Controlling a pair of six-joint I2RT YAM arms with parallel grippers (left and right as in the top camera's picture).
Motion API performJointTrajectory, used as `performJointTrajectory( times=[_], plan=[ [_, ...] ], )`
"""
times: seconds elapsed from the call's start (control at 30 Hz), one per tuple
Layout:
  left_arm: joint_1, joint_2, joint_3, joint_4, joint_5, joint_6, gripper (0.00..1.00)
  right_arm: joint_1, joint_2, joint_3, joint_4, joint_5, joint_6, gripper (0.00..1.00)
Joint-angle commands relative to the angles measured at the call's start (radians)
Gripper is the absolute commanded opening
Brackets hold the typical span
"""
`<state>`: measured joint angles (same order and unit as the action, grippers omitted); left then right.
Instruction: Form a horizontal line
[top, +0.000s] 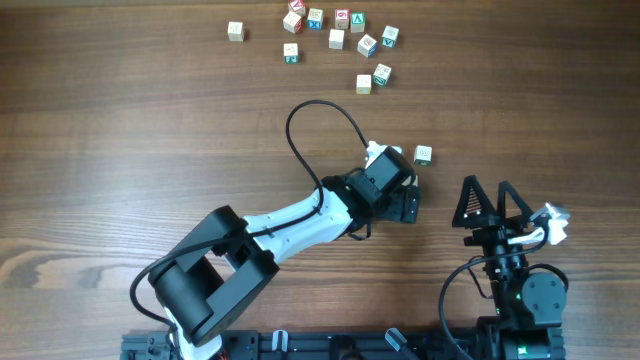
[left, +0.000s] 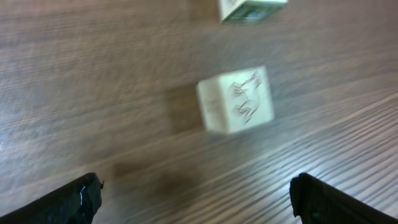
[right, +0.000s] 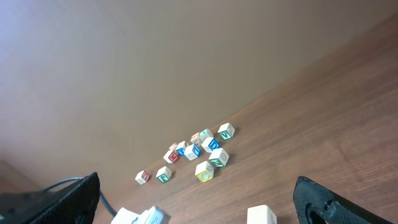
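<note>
We saw no row yet: cubes (top: 337, 38) lay scattered upper centre on the counter (top: 120, 120); left tool (left: 196, 190) spread facing one loose cube (left: 236, 99), right tool (right: 196, 190) spread too.

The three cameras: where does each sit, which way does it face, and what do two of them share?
Overhead: above the table, looking straight down; left arm, right arm and a group of cubes show.
Left wrist: near the tabletop, looking forward and down at one blurred cube; open left gripper at bottom.
Right wrist: looking forward across the table; open right gripper at bottom.
Shared: overhead and right wrist both show the group of cubes.
</note>
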<state>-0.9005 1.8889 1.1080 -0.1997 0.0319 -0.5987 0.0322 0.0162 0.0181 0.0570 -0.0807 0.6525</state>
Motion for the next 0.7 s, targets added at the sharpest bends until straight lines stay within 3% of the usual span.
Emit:
performJointTrajectory(
  times=[0.0, 0.4, 0.5, 0.67],
  plan=[
    [0.002, 0.04, 0.002, 0.053, -0.003, -0.02, 1.0, 0.005, -0.002, 0.074, -0.014, -0.022, -0.108, 1.0],
    [0.003, 0.111, 0.005, 0.171, -0.062, -0.071, 0.99, 0.001, -0.002, 0.272, -0.018, 0.195, -0.073, 1.0],
    [0.003, 0.135, 0.005, 0.195, -0.082, -0.091, 0.9, 0.001, -0.002, 0.312, -0.019, 0.195, -0.067, 1.0],
    [0.003, 0.148, 0.011, 0.197, -0.083, -0.09, 0.57, 0.001, -0.003, 0.354, -0.016, 0.291, -0.008, 1.0]
  ],
)
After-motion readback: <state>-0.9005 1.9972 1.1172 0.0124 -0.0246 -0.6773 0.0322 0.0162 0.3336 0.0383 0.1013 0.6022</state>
